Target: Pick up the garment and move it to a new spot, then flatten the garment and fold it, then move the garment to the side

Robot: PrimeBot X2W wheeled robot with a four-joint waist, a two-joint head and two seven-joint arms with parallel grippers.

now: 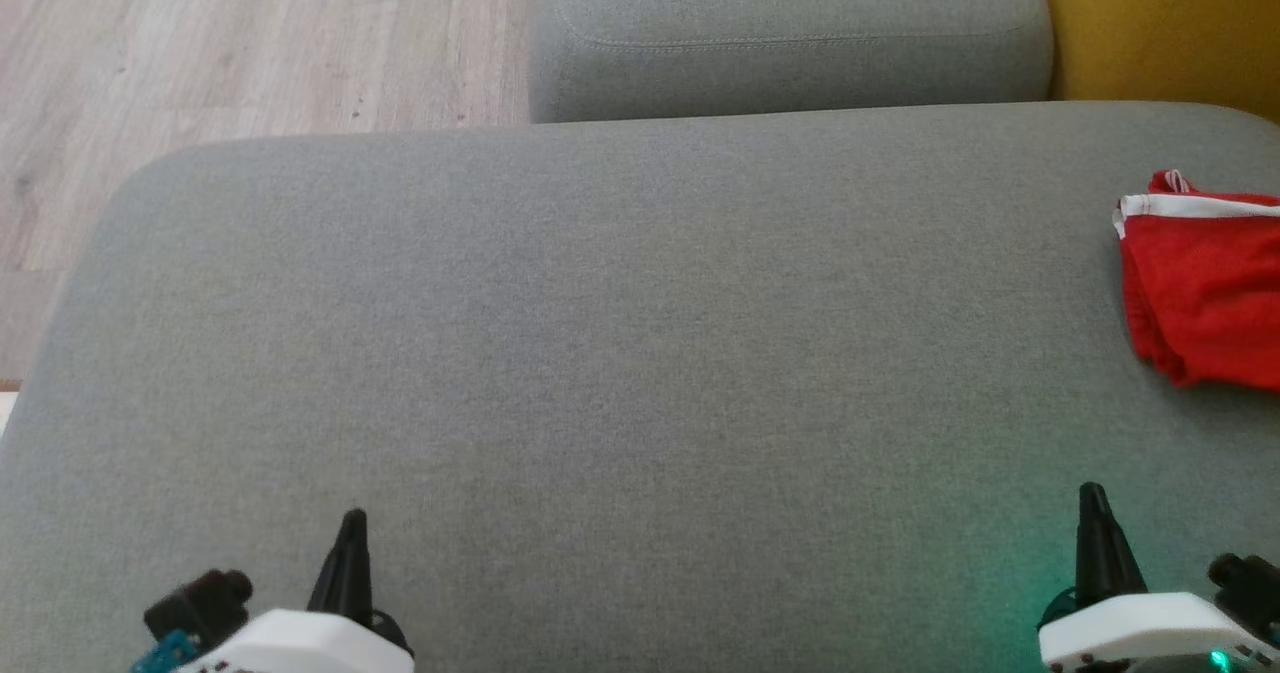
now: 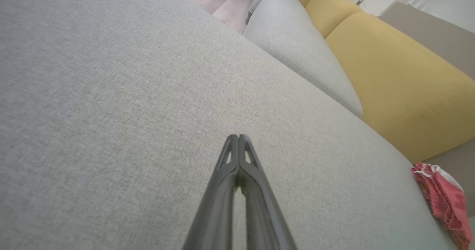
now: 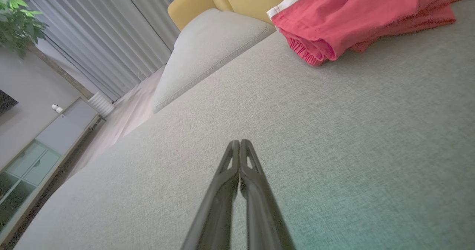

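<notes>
head view: grey sofa cushion [image 1: 600, 303], wood floor [image 1: 200, 43]

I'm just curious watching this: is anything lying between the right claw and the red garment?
No. Bare grey cushion lies between the right gripper and the red garment, as the head view shows.

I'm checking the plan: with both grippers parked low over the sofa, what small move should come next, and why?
Probably none: keep the right gripper shut and away from the red garment. Both it and the left gripper are shut and empty, and the garment lies folded at the far right of the grey cushion, nearest that arm.
</notes>
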